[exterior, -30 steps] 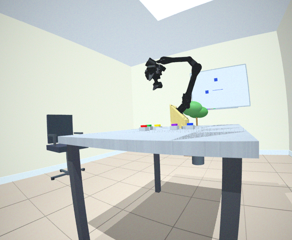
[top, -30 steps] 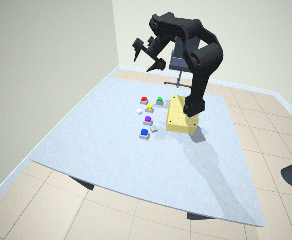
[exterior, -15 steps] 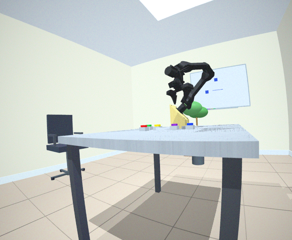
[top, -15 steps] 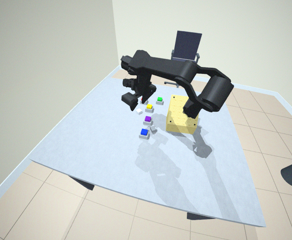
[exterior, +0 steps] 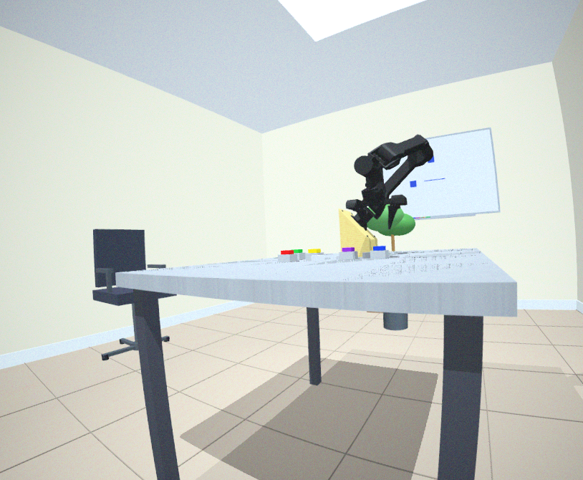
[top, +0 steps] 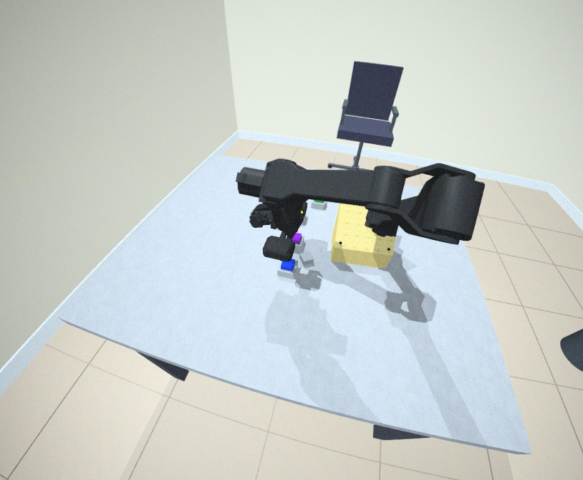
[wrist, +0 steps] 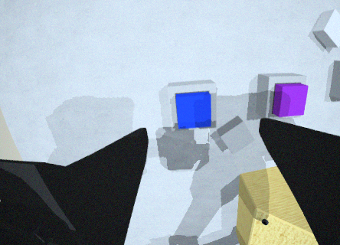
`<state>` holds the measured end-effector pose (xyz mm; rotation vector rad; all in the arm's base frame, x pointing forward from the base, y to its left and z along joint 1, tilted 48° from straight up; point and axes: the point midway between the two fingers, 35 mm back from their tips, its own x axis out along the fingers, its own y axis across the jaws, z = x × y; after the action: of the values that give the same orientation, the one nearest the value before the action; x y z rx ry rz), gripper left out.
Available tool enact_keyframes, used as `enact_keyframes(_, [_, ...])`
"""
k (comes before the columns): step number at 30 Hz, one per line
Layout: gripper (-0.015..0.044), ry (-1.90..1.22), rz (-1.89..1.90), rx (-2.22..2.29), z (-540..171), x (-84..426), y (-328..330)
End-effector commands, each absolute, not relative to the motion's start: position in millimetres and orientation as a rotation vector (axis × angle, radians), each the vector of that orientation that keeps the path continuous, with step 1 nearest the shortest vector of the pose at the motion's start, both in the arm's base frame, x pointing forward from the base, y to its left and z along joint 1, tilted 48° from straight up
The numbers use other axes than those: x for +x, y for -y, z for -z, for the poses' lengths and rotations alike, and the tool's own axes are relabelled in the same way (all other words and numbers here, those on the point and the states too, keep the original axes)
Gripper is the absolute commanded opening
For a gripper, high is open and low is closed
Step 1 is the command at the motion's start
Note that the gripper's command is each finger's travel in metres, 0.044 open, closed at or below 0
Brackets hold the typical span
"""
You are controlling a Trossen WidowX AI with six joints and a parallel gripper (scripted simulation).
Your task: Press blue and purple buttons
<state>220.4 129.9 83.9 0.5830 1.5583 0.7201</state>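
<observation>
Above the table (top: 188,330) the arm folds low, end effector (wrist: 204,151) spread, gripping nothing, pointed down over the blue button (wrist: 194,109). Purple button (wrist: 290,99) sits just beside it. Tan wedge block (top: 362,237) under the arm base; office chair (top: 369,113) behind.

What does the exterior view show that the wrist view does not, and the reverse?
Only the exterior view shows the red, green and yellow buttons, the whole arm raised above the table, the whiteboard and the chair.

Only the wrist view shows the small grey block between the two target buttons, and the gap between the open fingers.

Both show the blue button, the purple button and the wooden base.
</observation>
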Motion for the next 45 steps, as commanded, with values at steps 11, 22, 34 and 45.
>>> enact_keyframes(11, [0.0020,-1.571,-0.729,0.591,-68,211,-149])
enact_keyframes(22, [0.0020,-1.571,-0.728,0.591,-62,211,-155])
enact_keyframes(34, [0.0020,-1.571,-0.729,0.592,-50,208,-170])
enact_keyframes(45, [0.0020,-1.571,-0.730,0.593,-46,207,-174])
